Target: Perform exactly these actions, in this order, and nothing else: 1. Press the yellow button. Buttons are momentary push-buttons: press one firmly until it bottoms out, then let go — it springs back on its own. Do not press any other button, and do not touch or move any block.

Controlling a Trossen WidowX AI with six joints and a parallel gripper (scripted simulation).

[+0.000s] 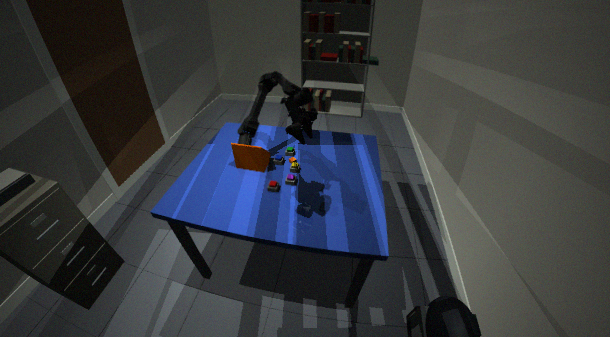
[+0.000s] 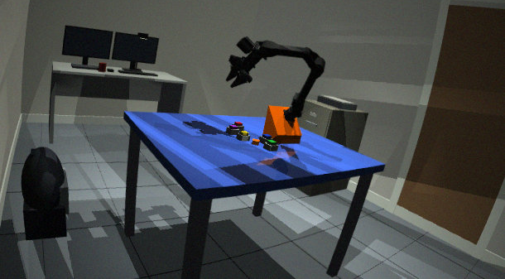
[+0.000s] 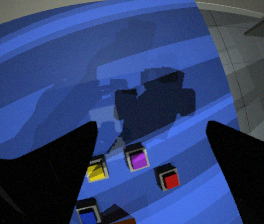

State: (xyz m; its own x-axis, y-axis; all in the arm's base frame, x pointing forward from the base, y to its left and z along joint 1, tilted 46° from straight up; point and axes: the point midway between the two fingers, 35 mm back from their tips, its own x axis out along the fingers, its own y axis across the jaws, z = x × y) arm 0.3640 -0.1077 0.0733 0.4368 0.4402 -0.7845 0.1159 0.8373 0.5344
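The yellow button [image 1: 294,165] [image 2: 245,132] [image 3: 96,173] sits on a small grey base on the blue table. In the wrist view it is low and left of centre, right beside the left finger's inner edge. My gripper [image 1: 306,139] [image 2: 230,83] [image 3: 153,126] is open and empty, pointing down at a slant. It hangs high above the table, well clear of all the buttons. The yellow cap stands up and nothing touches it.
Near the yellow button are a purple button [image 1: 291,176] [image 3: 139,160], a red button [image 1: 273,184] [image 3: 170,180], a blue button [image 1: 279,158] [image 3: 88,216], a green button [image 1: 290,149] [image 2: 271,141] and a small orange block [image 1: 292,160] [image 2: 256,141]. A large orange wedge [image 1: 250,157] [image 2: 277,126] stands by the arm's base.
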